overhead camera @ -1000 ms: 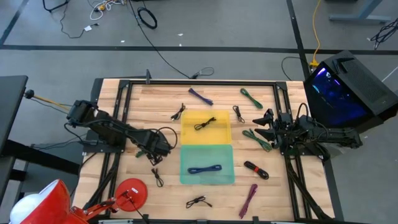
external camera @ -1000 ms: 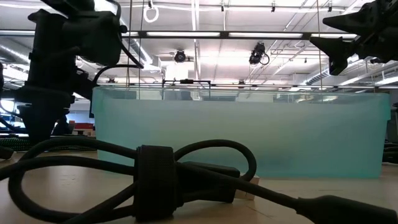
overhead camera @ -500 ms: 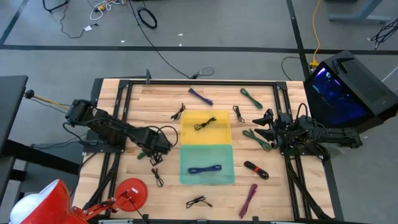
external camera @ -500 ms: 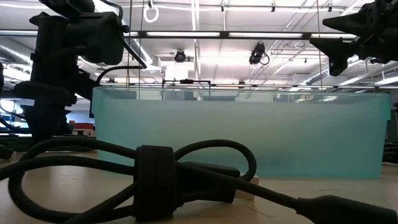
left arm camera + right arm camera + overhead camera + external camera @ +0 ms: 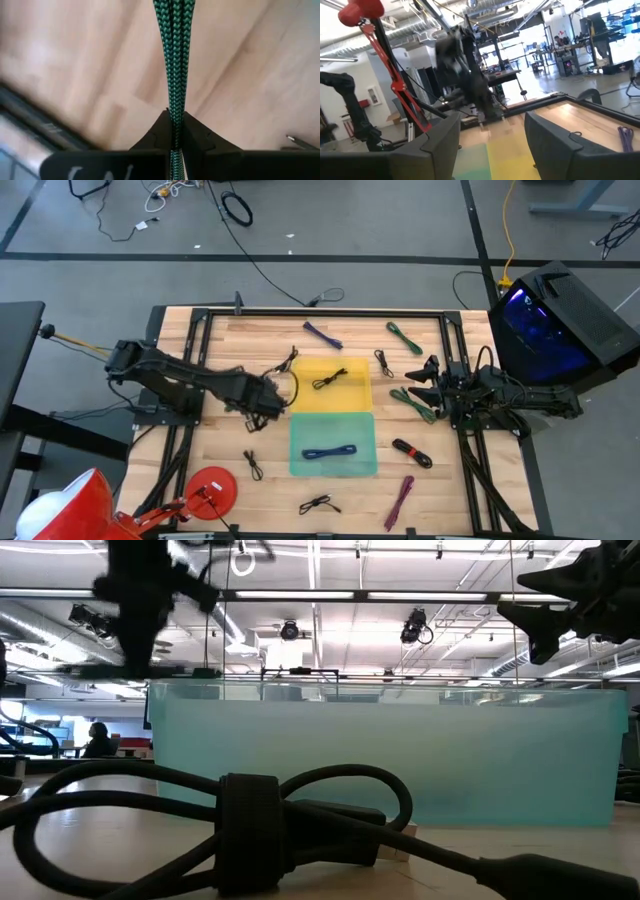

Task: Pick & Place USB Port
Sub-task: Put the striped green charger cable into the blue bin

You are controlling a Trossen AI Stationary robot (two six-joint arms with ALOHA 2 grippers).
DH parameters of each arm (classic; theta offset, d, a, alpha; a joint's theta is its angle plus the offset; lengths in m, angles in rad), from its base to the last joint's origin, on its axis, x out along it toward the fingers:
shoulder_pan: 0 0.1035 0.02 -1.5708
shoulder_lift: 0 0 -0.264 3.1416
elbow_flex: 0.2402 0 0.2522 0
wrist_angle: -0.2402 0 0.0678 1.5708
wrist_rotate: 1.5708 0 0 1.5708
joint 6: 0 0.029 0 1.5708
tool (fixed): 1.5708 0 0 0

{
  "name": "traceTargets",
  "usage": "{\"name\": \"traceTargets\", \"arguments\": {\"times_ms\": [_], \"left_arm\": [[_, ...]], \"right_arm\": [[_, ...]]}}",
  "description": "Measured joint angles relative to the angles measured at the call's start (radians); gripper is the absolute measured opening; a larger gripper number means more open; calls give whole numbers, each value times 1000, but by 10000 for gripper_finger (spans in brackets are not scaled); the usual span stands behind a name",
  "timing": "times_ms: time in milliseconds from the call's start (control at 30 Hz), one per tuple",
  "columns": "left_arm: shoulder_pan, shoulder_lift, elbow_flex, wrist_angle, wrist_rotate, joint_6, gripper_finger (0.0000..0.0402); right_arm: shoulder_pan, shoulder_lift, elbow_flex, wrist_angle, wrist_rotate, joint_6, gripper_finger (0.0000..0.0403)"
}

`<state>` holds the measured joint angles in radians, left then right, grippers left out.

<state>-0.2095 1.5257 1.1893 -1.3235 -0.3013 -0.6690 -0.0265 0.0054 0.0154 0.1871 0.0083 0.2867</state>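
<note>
While clamped on a green cable (image 5: 174, 55), left gripper (image 5: 272, 394) fingers apparently just beside the yellow tray (image 5: 303, 395) edge.

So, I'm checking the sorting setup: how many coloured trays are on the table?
2. The yellow tray lies mid-table. The green tray sits right against it, directly below it in the high view. No other tray shows.

Green cable (image 5: 174, 60) ends beyond frame edges.

Red lamp (image 5: 212, 488) at table (image 5: 260, 340) near edge; lit monitor (image 5: 545, 330) beside table.
</note>
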Motion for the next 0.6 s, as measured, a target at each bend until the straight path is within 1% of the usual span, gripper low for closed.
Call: {"name": "traceTargets", "arguments": {"times_ms": [67,133,200,267,333,467,600], "left_arm": [[0,-3,104,-49,-34,28,19],[-3,-1,205,-34,-54,66,19],[-8,-3,292,-4,-72,112,19],[-12,-3,351,73,-71,164,19],[-12,-2,386,161,-42,206,19],[-22,30,396,337,48,258,19],[-32,110,395,366,81,265,19]], "right_arm": [[0,0,0,-11,13,0,223],[0,0,0,-16,30,-2,223],[0,0,0,-19,52,-8,223],[0,0,0,-17,63,-8,223],[0,0,0,-16,63,-8,223],[0,0,0,-17,62,-8,223],[0,0,0,-11,62,-8,223]]}}
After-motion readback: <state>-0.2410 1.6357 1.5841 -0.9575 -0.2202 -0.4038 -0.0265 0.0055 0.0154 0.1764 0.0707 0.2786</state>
